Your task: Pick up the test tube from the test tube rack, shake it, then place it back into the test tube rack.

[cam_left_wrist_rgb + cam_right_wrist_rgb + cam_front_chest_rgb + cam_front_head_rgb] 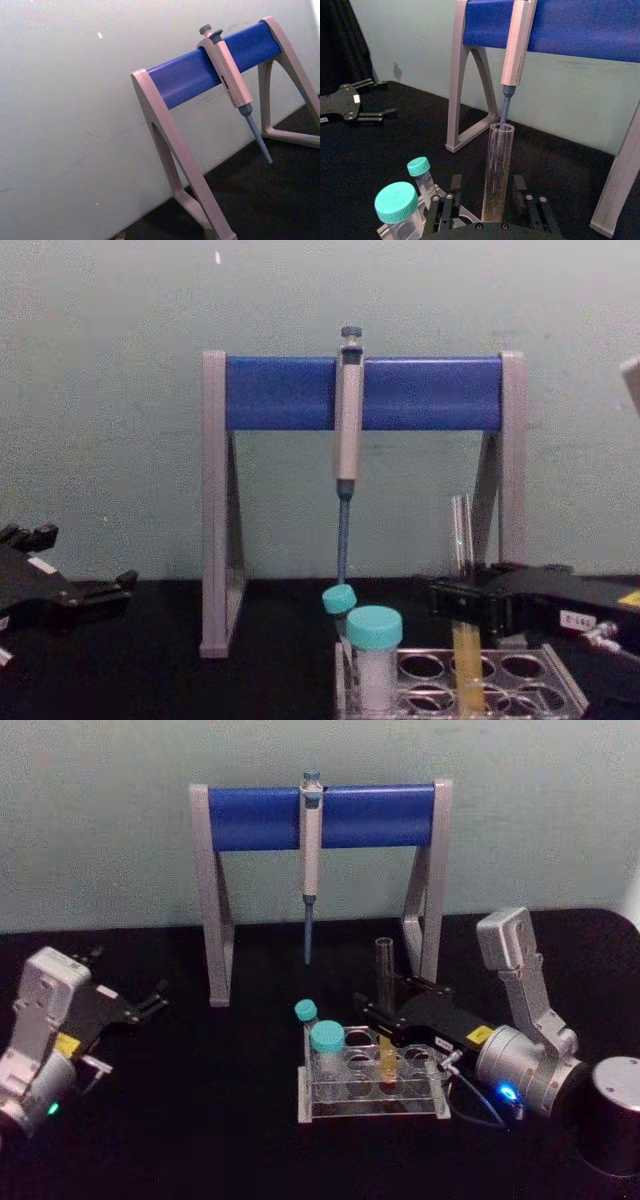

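Head view: right gripper, fingers parted, straddles the ungripped test tube standing in the test tube rack; left gripper idles apart.

Right claw at the test tube
We saw it upright at the claw's tips, the test tube rack just beneath.

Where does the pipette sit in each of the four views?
Head view: pipette hangs at upper centre.
Chest view: pipette at centre.
Left wrist view: pipette slanting across the blue bar.
Right wrist view: pipette, tip beyond the test tube rim.
Shared landmark: the blue bar.
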Controlling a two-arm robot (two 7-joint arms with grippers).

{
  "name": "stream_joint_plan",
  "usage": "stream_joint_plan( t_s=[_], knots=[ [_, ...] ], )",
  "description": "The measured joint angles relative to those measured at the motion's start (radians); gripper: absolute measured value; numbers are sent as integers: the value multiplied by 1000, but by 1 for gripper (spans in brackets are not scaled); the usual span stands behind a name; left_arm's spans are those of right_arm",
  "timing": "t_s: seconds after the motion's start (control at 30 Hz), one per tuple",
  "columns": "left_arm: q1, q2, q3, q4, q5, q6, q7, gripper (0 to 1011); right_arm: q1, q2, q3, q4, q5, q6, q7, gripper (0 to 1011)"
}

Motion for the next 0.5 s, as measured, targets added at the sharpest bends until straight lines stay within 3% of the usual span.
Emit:
stream_joint_plan(
  t_s=[0.17,0.3,0.5],
  knots=[
    [0,0,0,0,0,0,0,1010,0,0,0,0,0,0,0,533],
    [0,0,0,0,0,0,0,1010,-1,0,0,-1,1,0,0,363],
    [0,0,0,0,0,0,0,1010,-1,0,0,-1,1,0,0,222]
  ],
)
